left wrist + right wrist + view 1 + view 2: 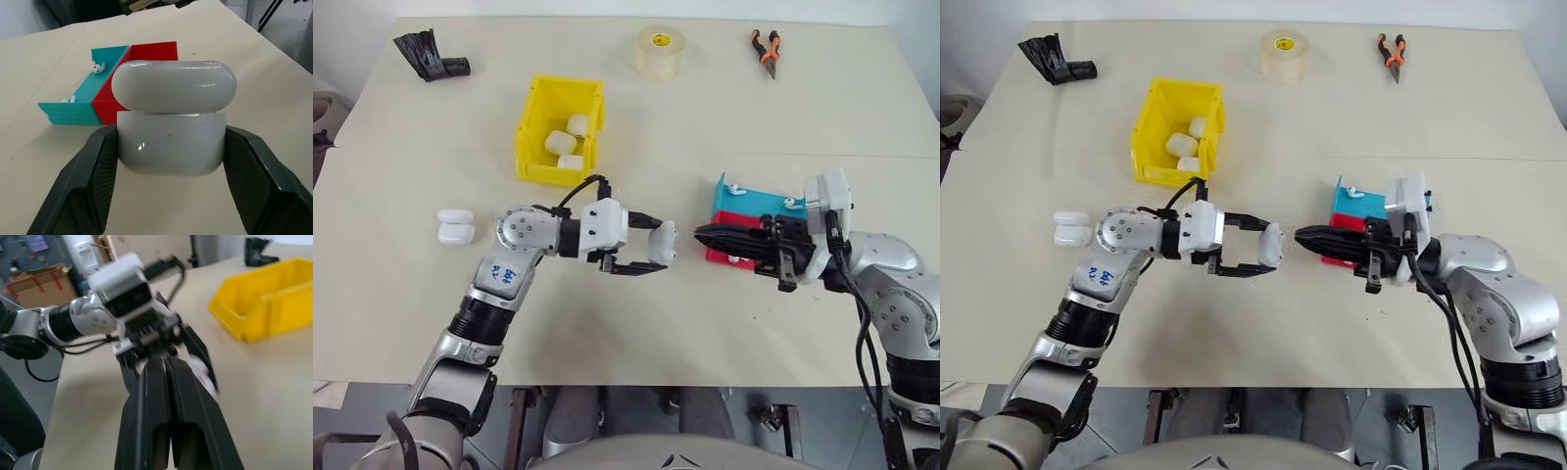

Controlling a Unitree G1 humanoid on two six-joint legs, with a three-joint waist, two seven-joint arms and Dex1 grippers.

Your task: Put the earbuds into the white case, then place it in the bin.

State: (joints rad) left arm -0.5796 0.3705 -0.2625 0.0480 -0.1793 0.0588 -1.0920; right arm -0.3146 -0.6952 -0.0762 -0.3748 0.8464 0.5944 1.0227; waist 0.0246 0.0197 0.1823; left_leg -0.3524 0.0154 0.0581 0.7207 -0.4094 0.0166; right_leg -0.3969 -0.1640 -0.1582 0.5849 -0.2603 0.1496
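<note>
My left gripper (651,252) is shut on the white case (171,142), holding it by its sides above the table's middle. The case's lid (173,83) sits wide open. My right gripper (702,234) is shut with nothing visible between its fingers, and points at the case from a short gap to its right. One of the earbuds (99,67) lies in the teal tray (756,203), and another (791,203) lies at that tray's right end. The yellow bin (532,137) stands behind the left gripper and holds three white cases.
A red tray (146,54) adjoins the teal one, partly behind my right gripper. One more white case lies at the left. A tape roll (660,51), orange pliers (766,47) and a black object (431,57) lie along the table's far edge.
</note>
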